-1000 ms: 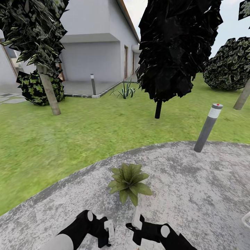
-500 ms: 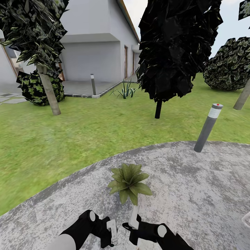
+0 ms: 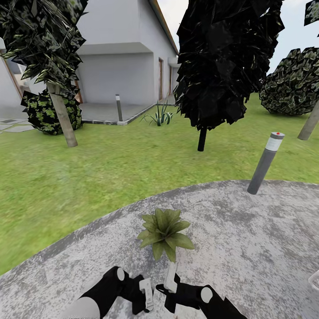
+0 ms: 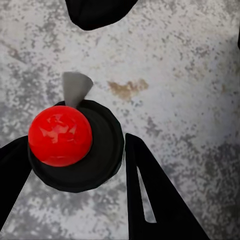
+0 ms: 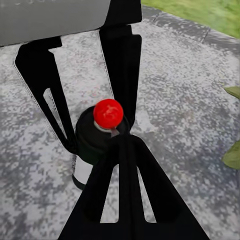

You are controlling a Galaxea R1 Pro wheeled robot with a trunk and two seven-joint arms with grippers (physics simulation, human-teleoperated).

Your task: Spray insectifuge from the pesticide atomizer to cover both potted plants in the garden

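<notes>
Pesticide atomizer (image 5: 95, 145): dark bottle, white band low on its body, red knob on top, standing upright on the grey speckled patio (image 3: 248, 239). In the right wrist view it sits in the centre of the frame; in the left wrist view (image 4: 75, 145) it is seen from straight above, left of centre, red knob over a round black cap with a small grey nozzle tab.

Left gripper (image 4: 75, 200): its two black fingers flank the bottle cap, one on each side, spread apart; contact with the bottle cannot be told. In the head view it (image 3: 146, 294) is at the bottom centre. In the right wrist view these fingers hang down from the upper part of the frame on either side of the bottle.

Right gripper (image 3: 170, 279): at bottom centre of the head view, just beside the left one. Right wrist view shows two black fingers, closed together, in front of the bottle.

One potted plant (image 3: 165, 232): low rosette of pointed green leaves, on the patio just above the grippers in the head view.

Surround: patio edge curves across mid-frame; green lawn (image 3: 110, 173) beyond. Grey bollard lamp (image 3: 265, 163) at right on the patio edge. Dark tree (image 3: 223, 62) at upper centre, white house (image 3: 124, 53) at upper left, spiky plant (image 3: 159, 115) by its paving.
</notes>
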